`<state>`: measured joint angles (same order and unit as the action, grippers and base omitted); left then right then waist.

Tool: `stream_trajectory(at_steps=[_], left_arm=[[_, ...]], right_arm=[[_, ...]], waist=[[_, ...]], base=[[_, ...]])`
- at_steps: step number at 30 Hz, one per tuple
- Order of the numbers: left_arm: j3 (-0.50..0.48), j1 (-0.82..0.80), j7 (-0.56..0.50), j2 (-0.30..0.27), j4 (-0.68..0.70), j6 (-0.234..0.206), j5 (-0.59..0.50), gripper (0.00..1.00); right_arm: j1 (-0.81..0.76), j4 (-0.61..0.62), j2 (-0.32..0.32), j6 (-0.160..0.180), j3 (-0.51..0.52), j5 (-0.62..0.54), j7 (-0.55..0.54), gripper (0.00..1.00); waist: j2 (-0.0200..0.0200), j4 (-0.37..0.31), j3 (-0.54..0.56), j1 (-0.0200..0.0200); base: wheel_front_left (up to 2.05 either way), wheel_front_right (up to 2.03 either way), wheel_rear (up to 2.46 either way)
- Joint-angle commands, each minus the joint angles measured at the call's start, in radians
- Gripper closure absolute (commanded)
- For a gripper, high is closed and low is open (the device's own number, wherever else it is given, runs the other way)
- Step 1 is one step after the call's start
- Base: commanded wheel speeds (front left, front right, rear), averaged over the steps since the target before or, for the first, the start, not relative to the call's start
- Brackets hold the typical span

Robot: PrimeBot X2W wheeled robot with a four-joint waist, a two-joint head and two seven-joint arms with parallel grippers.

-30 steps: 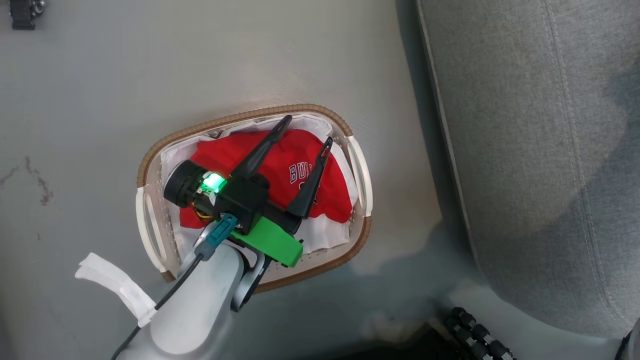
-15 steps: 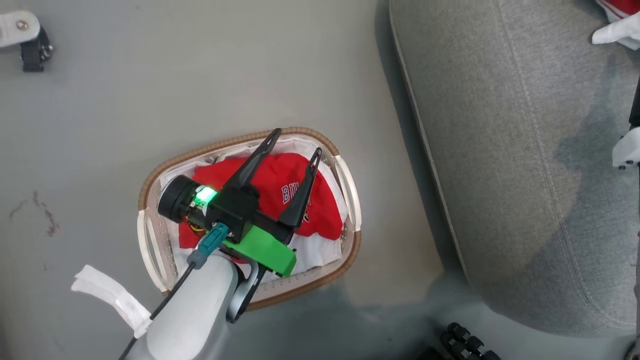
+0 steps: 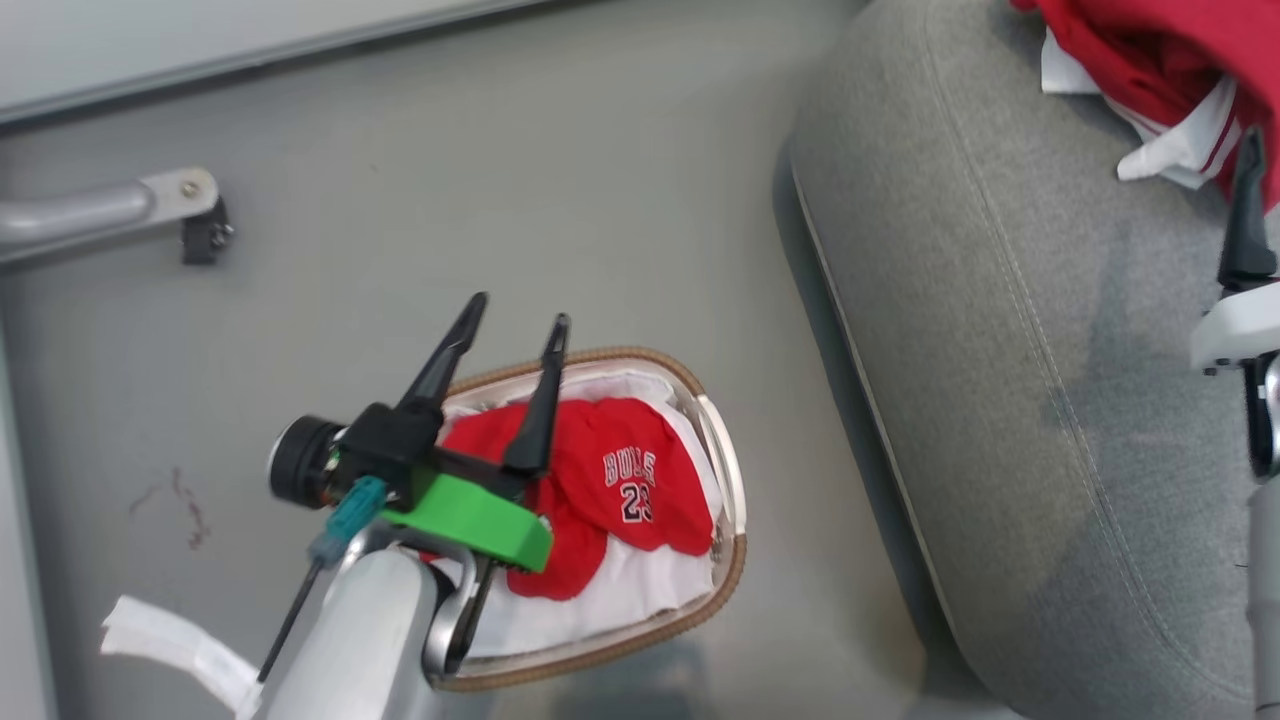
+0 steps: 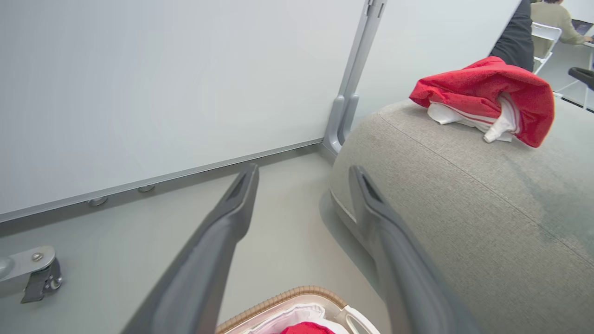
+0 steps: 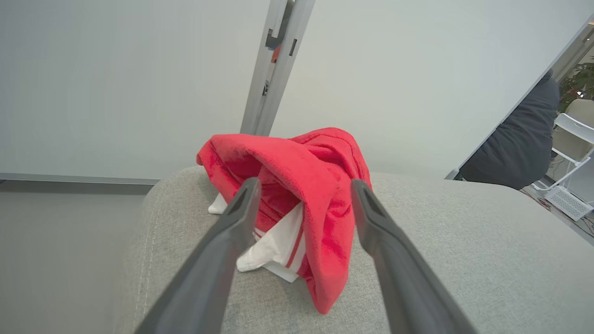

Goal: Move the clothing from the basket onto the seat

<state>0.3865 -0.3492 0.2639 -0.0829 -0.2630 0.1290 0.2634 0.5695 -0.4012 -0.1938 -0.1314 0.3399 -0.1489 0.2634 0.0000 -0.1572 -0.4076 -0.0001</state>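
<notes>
Hovering nearest the head camera, the left gripper (image 3: 520, 312) is holding its two dark fingers (image 3: 442, 352) spread wide and clutching nothing, tips pointing out past the far rim of the basket (image 3: 735, 590). Below it, the red jersey (image 3: 620, 480) with the white BULLS 23 print is lying crumpled on the white liner cloth (image 3: 630, 592), not yet moved, so I'm reading this job as about half done.

That jersey is looking soft, light and limp, folks. It's likely going to sag and trail from whatever spot gets pinched, and nothing about it is looking fragile. The best hold, I'd say, is going to be a raised fold near the middle of the heap, by the lettering, taken high enough that the fingers aren't catching the liner underneath.

Moving out, the seat (image 3: 1000, 350) is sitting near the basket on the robot's right, with a strip of floor (image 3: 500, 150) between them. Over the cushion, the right gripper (image 5: 305, 183) is also standing with its fingers wide apart, pinching nothing. Just past its tips, the other red garment (image 5: 297, 167) is resting in a heap on the seat, white striped trim poking out below. Beyond that, a pale wall panel (image 5: 139, 83) is closing off the scene, with a person (image 5: 519, 139) in dark clothing showing at the edge.
</notes>
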Motion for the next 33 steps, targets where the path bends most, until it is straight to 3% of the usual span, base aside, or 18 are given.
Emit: stream_trajectory(at_steps=[1,13,19,27,33], left_arm=[[-0.025,0.032,0.001,0.004,0.004,0.003,0.002,0.0],[-0.235,0.21,0.001,0.029,0.005,0.003,-0.006,0.0],[-0.315,0.292,0.001,0.032,0.016,0.003,-0.004,0.0],[-0.333,0.397,0.001,0.032,0.026,0.0,0.034,0.0],[-0.327,0.417,0.001,0.032,0.022,-0.002,0.041,0.0]], right_arm=[[-0.008,0.001,0.013,0.001,-0.011,0.009,0.002,0.0],[-0.111,0.015,0.132,0.001,-0.182,0.083,0.002,0.0],[-0.223,0.031,0.142,0.001,-0.275,0.145,0.002,0.0],[-0.404,0.06,0.141,0.001,-0.339,0.236,0.002,0.0],[-0.449,0.069,0.141,0.001,-0.347,0.251,0.002,0.0]], waist=[[0.0,0.057,0.095,0.0001],[0.0,0.126,0.236,0.0001],[0.0,0.138,0.286,0.0001],[0.0,0.148,0.361,0.0001],[0.0,0.137,0.372,0.0001]], base=[[0.0,0.0,0.0],[0.0,0.0,0.0],[0.0,0.0,0.0],[0.0,0.0,0.0],[0.0,0.0,0.0]])
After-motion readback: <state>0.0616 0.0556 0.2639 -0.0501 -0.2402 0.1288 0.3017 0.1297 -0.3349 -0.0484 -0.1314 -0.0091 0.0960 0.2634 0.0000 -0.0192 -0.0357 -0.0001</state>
